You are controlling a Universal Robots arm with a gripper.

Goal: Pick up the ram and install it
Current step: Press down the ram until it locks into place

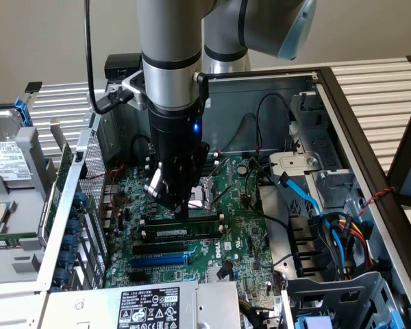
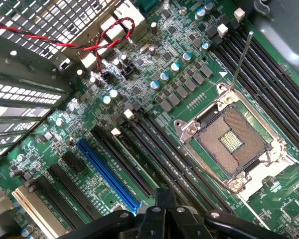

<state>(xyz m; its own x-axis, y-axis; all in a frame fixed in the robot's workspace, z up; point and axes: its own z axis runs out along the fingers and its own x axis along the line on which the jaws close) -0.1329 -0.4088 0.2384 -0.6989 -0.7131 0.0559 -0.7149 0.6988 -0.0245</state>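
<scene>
Gripping: gripper (image 1: 180, 209) has its fingers drawn fully together; I can't tell whether anything is pinched between them.
Gripper position: pointing straight down into the open computer case (image 1: 342, 103), with the tip low over the black memory slots near the middle of the board. In the wrist view the gripper (image 2: 164, 211) sits at the frame edge, right over the run of long slots.
Ram (image 1: 181, 232): standing on edge in one of the black slots directly below the tip, with its white label facing the exterior camera. The fingertips are at its top edge, but contact can't be confirmed.
Motherboard (image 1: 240, 240): large green board lying flat in the case; in the wrist view the motherboard (image 2: 154, 84) is dotted with small capacitors.
CPU socket (image 2: 231, 142): open and bare, with its metal frame around it, just beside the memory slots.
Blue slot (image 1: 161, 260): parallel to the ram's slot, on the side nearer the exterior camera; in the wrist view the blue slot (image 2: 107, 174) lies among the black ones.
Power supply label (image 1: 151, 307): black sticker with white print at the near edge of the case.
Blue cable (image 1: 308, 199): runs across the drive bay at the exterior view's right.
Red-black twisted wire (image 2: 109, 30): loops over the board by the vented metal wall.
</scene>
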